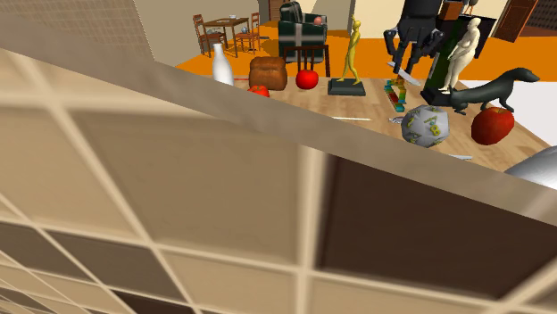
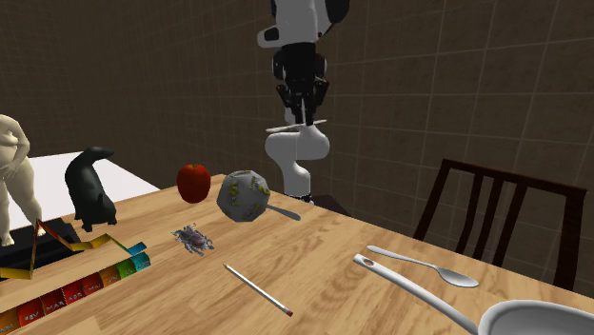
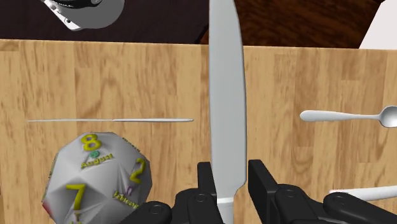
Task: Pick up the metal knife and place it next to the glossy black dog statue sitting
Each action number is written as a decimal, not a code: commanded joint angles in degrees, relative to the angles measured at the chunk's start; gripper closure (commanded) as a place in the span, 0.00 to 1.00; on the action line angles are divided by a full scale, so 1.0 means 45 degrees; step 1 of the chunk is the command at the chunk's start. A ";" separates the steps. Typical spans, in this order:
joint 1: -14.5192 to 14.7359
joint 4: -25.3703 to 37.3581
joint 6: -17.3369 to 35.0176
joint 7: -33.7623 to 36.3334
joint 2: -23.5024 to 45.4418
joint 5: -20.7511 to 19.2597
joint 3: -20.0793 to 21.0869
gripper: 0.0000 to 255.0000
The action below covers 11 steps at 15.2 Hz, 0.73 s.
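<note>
My gripper (image 2: 303, 116) hangs high above the wooden table (image 2: 314, 257), shut on a plain silver knife (image 2: 291, 127). In the wrist view the knife's long blade (image 3: 227, 95) runs away from the black fingers (image 3: 262, 181), which clasp its handle end. The glossy black sitting dog statue (image 2: 90, 186) stands at the table's edge at the second exterior view's left, well apart from the gripper. In the shoulder view the gripper (image 1: 409, 58) with the knife (image 1: 403, 72) is above the table, to the left of the dog statue (image 1: 495, 89).
Below the gripper lie a grey many-sided die (image 3: 98, 175), a thin stick (image 3: 108, 119) and a spoon (image 3: 347, 116). A red apple (image 2: 193, 181), a pale figure statue (image 2: 14, 181), a coloured strip (image 2: 76, 285) and a ladle (image 2: 419, 295) share the table. A tiled surface (image 1: 178, 223) blocks the shoulder view's lower part.
</note>
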 commanded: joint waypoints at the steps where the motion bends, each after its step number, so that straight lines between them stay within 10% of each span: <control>1: -0.0168 -0.0355 -0.0200 -0.0556 -0.0502 -0.0274 -0.0448 1.00; 11: -0.1096 -0.1124 -0.1125 -0.3376 -0.2116 -0.2099 -0.2862 1.00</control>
